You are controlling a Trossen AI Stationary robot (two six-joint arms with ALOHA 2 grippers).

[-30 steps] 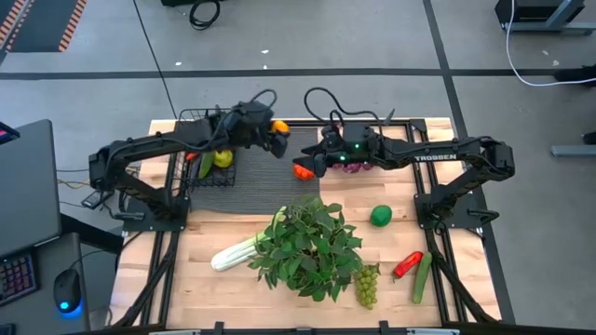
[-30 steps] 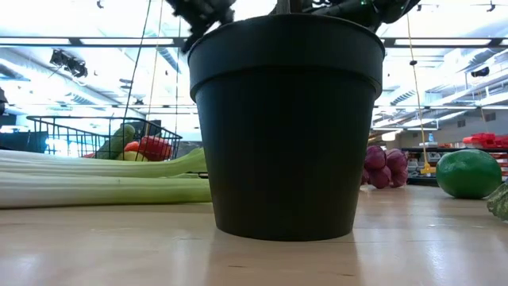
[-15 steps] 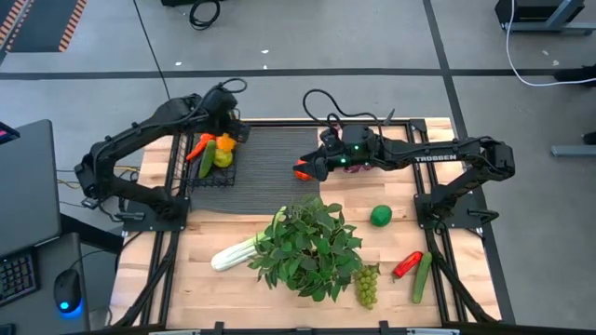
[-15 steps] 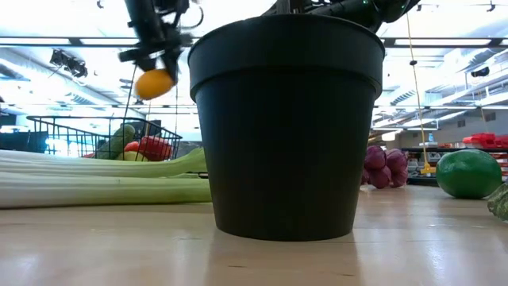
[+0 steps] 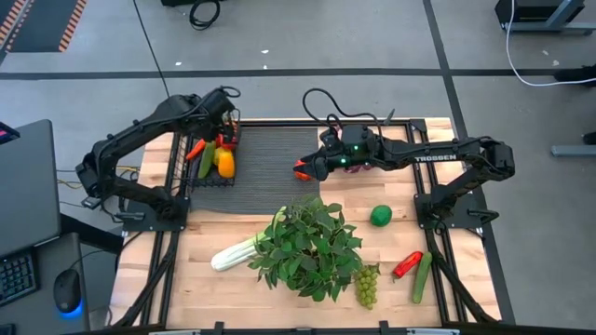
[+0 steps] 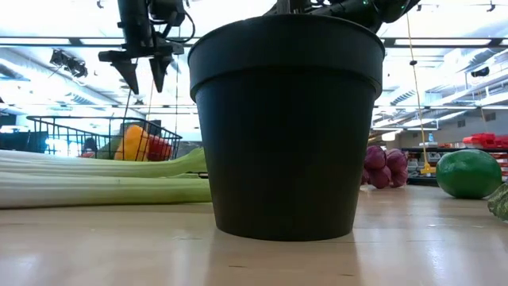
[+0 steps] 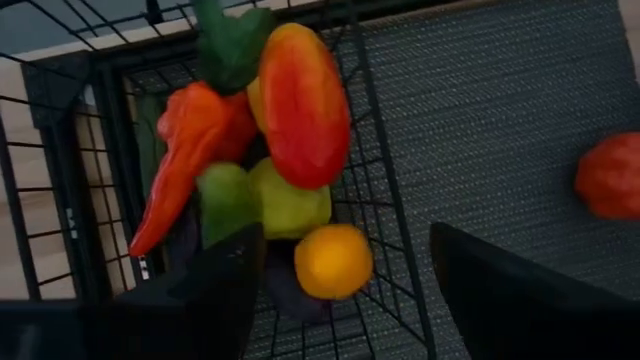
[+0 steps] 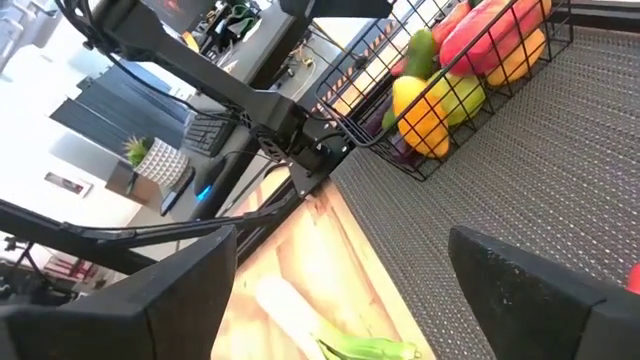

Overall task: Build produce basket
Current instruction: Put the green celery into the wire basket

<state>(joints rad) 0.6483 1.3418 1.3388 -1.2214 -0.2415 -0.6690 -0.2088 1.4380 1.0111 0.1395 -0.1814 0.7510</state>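
Wooden table (image 5: 233,288): far-left basket (image 5: 191,177) holds orange (image 5: 225,166); left gripper (image 6: 143,73) above, fingers apart, empty; right gripper (image 5: 312,167) mid-table, fingers apart.

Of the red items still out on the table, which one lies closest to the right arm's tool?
The round red-orange fruit on the ribbed mat, just beside the right tool. The other, a long red pepper, lies far off by the cucumber.
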